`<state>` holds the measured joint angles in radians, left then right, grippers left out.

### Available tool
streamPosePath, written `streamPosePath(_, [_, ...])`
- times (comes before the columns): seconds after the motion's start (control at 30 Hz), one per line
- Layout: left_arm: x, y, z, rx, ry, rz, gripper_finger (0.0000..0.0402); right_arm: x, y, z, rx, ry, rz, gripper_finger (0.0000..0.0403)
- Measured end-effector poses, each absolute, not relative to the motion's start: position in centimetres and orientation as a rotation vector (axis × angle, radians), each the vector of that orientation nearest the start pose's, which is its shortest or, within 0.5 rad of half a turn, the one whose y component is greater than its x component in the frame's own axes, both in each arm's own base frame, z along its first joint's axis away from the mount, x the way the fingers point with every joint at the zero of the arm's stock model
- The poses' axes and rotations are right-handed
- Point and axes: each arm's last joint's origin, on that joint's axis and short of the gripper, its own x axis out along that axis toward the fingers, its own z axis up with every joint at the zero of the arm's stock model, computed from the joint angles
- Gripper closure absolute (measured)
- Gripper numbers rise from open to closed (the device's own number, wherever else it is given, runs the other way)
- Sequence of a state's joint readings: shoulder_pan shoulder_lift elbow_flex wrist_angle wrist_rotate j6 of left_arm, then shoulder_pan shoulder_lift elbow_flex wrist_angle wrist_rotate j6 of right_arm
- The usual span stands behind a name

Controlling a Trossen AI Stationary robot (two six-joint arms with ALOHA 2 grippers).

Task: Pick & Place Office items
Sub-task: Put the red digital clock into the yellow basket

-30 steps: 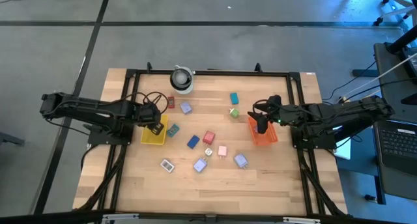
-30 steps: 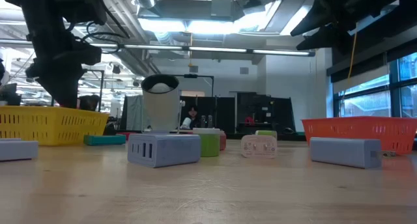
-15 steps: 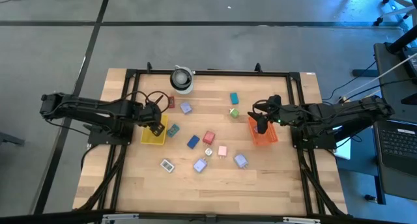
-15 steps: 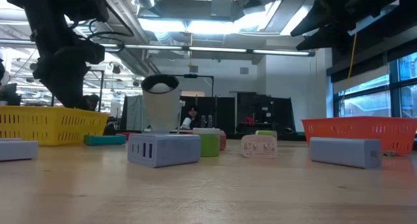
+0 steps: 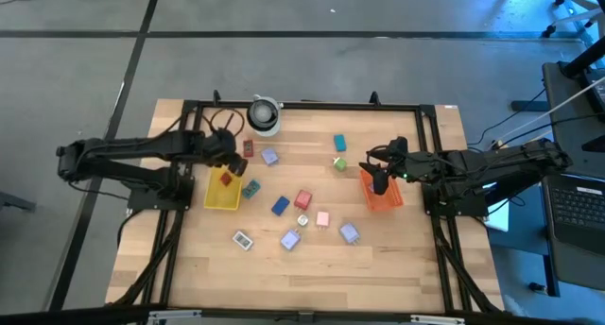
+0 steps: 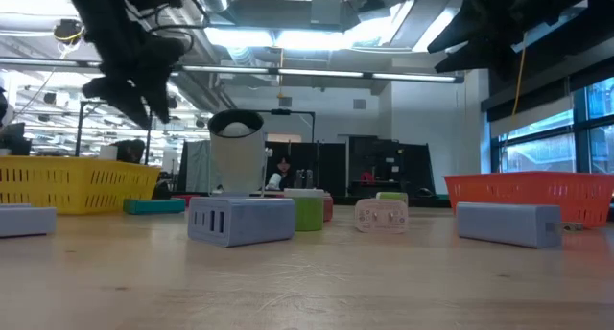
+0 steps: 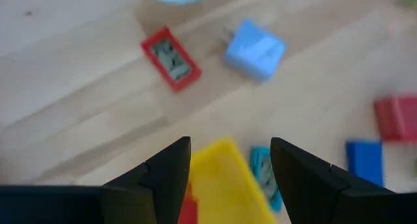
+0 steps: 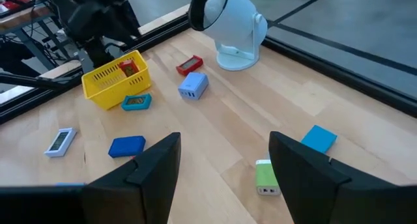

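The office items lie scattered over the wooden table: a red piece (image 5: 249, 147), a lavender one (image 5: 269, 157), teal (image 5: 250, 188), blue (image 5: 280, 206), red (image 5: 302, 200), pink (image 5: 322, 219), green (image 5: 339, 162) and others. Another red piece (image 5: 225, 179) lies inside the yellow tray (image 5: 224, 198). My left gripper (image 5: 230, 161) hovers open and empty above the tray's far edge (image 7: 225, 178). Over the orange tray (image 5: 386, 200), my right gripper (image 5: 378, 183) stands open with nothing between its fingers (image 8: 153, 162).
A round grey-white cylinder (image 5: 264, 115) stands at the table's far edge. Black frame rails run along the table's left, right and far sides. Two lavender pieces (image 6: 240, 220) (image 6: 508, 223) lie toward the near edge.
My left gripper has risen out of the yellow tray and gone toward the table's far edge, turning a little. A red piece now shows lying in the tray where the gripper stood. My right gripper has kept still.
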<state>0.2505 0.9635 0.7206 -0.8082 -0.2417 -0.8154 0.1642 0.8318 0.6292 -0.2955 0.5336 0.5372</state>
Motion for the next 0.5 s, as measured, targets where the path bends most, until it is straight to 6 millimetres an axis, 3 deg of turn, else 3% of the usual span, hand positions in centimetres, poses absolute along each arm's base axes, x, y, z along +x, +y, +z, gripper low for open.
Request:
streamPosePath(0.27, [17.2,8.6,21.8,-0.928,0.833,0.95,0.0194,17.6,1.5,26.4,0.327,0.366,-0.468,0.017])
streamPosePath(0.5, [18.6,10.0,20.7,-1.023,0.807,0.911,0.0194,17.6,1.5,26.4,0.306,0.379,-0.439,0.0169])
